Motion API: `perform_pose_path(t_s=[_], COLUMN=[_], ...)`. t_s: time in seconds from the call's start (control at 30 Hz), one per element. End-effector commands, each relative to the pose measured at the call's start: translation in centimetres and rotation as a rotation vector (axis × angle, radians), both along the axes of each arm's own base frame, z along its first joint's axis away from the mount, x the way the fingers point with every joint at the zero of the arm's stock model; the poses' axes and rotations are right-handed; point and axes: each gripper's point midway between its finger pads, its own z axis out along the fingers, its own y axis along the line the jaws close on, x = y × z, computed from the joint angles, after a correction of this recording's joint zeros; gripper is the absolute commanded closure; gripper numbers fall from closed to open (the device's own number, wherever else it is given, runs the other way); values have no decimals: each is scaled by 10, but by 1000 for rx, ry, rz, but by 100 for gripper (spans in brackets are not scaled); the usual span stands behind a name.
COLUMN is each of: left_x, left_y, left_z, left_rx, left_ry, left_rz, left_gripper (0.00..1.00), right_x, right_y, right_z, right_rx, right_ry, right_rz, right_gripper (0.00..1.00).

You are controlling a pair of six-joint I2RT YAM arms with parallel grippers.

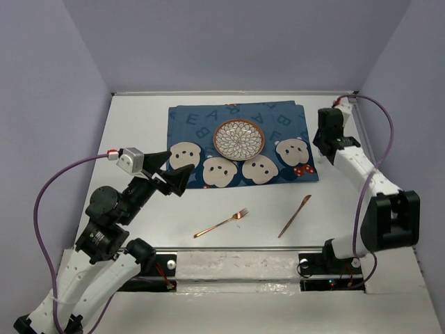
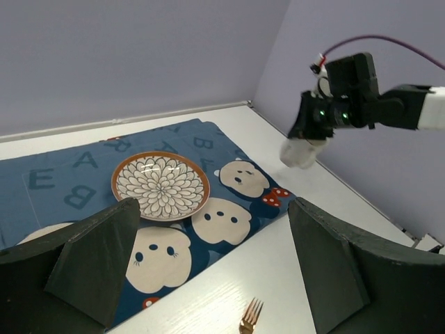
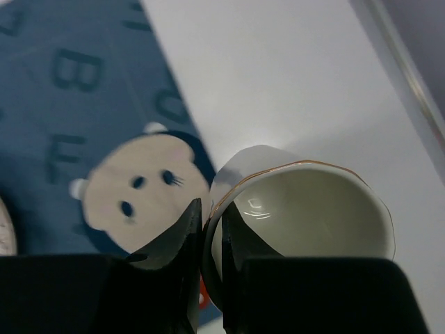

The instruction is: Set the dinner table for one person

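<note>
The dinner table point(image 1: 139, 132) is the white top that carries everything. A blue cloth point(image 1: 240, 142) printed with letters and bear faces lies on its far middle.

The right gripper point(image 3: 208, 209) is at the cloth's right edge, beside the bear with the red bow. It is pinched narrow on the rim of a white cup point(image 3: 306, 216) with a thin gold edge. One finger is outside the wall and the other is inside the bowl. The cup is over bare table just off the cloth's near right corner. It hangs clear above the top.

A round plate point(image 1: 238, 139) with a petal pattern and a brown rim sits on the cloth, just beyond the row of bear faces.

The left gripper point(image 2: 214, 209) is above the cloth's near left corner with its fingers spread wide and nothing between them. It points across the cloth toward the plate.

A copper fork point(image 1: 221, 223) lies on bare table on the near side of the cloth, with its tines pointing to the right. A matching knife point(image 1: 295, 216) lies to the fork's right, apart from it and also clear of the cloth.
</note>
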Motion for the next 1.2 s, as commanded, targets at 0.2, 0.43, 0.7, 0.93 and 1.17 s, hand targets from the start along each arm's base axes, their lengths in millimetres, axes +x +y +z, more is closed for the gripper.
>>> perform_pose_path(t_s=[0.2, 0.43, 0.7, 0.93, 1.17], left_x=[15, 21, 26, 25, 29], left_y=[5, 5, 1, -13, -27], left_z=[-5, -9, -16, -23, -37], left_rx=[26, 35, 43, 56, 87], left_ry=[1, 17, 47, 72, 120], left_rz=[57, 70, 62, -10, -67], left_gripper=[1, 1, 1, 1, 1], right_x=[157, 195, 213, 217, 214], right_y=[84, 100, 112, 117, 119], right_z=[67, 44, 9, -18, 15], right_rx=[27, 19, 27, -31, -10], right_ry=[-189, -91, -13, 56, 3], right_rz=[408, 502, 536, 524, 513], right_gripper=[100, 100, 100, 84, 25])
